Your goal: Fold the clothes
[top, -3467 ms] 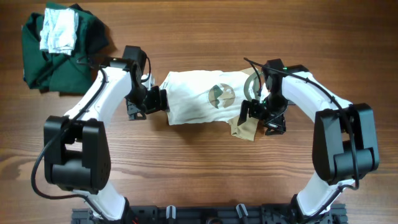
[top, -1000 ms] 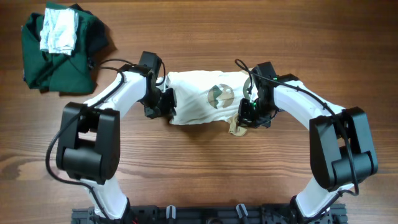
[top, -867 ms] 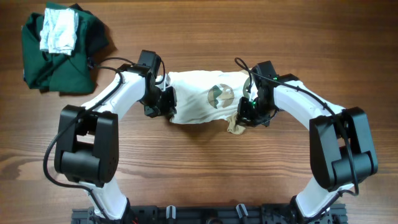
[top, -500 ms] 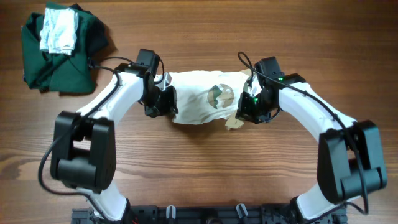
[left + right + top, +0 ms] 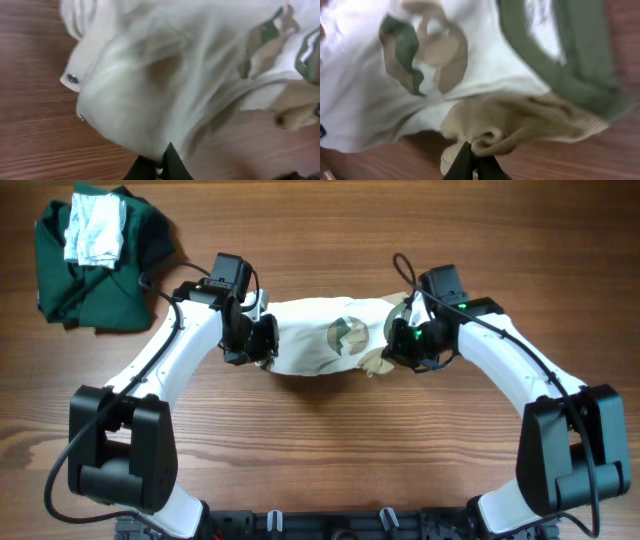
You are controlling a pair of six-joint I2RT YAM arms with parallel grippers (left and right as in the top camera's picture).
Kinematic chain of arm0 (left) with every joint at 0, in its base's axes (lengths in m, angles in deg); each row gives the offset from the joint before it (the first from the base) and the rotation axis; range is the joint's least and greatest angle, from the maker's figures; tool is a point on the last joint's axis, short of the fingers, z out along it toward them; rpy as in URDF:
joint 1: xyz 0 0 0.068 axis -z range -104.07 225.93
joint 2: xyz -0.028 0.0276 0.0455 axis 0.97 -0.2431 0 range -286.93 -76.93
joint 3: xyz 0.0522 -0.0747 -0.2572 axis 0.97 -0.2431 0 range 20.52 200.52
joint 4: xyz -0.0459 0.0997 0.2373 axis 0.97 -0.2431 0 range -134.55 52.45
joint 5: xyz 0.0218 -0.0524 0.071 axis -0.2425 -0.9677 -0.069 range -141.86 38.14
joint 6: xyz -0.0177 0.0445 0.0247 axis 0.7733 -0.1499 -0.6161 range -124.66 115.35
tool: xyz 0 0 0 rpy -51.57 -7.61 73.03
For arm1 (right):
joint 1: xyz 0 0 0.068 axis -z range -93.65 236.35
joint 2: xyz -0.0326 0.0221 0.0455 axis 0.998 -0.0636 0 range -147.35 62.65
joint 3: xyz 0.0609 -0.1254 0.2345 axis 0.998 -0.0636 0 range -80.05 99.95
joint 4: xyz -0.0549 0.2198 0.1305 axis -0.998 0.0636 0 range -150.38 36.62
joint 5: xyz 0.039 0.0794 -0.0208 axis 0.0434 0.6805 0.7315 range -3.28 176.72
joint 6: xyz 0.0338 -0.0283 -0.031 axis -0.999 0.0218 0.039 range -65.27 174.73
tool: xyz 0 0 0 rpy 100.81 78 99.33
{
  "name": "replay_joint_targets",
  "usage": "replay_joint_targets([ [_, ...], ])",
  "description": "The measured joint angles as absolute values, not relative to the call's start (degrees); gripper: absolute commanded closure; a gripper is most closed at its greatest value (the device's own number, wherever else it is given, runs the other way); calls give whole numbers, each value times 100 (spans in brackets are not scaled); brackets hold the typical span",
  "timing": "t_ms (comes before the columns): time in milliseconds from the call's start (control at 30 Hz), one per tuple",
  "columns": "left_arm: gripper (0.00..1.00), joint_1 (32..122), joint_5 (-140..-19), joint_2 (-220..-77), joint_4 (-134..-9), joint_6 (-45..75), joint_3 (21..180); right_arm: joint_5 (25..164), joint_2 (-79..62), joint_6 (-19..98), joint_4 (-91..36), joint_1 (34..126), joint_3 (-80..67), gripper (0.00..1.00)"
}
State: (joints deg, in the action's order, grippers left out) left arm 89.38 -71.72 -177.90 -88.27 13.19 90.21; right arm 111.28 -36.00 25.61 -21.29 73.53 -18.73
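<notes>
Over the last few seconds both arms have drawn up the frame and in toward each other. The small cream shirt lay flat and wide before; now its near edge is lifted and rucked, and the round green-and-tan print is partly creased over. I'd say the first fold is under way, the near hem being carried toward the far edge, but nothing is laid down yet.

The left gripper is clenched on the shirt's left edge. Its wrist view shows the fingertips nipping cream fabric at bottom centre, with the cloth rising above them and the metal snaps off to the left. The right gripper is pinched tight on the right side. Its own camera shows the fingertips closed on the tan ribbed cuff, with the green-edged trim above it.

The shirt sits at centre frame on the wooden table, strung between the two grippers. It is well apart from the dark green garment at upper left.
</notes>
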Motion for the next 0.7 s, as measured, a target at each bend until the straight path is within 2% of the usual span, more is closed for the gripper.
replay_joint_targets([
  [467, 92, 8938, -6254, -17790, -7955, 1299, 9019, 11237, -3600, 2473, -3156, 7393, -1873, 96],
  [600, 82, 8938, -6208, -17790, -7705, 1267, 9019, 11244, -3600, 2471, -3320, 7393, -1873, 96],
  [700, 82, 8938, -6191, -17790, -7515, 1256, 9019, 11244, -3600, 2469, -3504, 7393, -1873, 96],
])
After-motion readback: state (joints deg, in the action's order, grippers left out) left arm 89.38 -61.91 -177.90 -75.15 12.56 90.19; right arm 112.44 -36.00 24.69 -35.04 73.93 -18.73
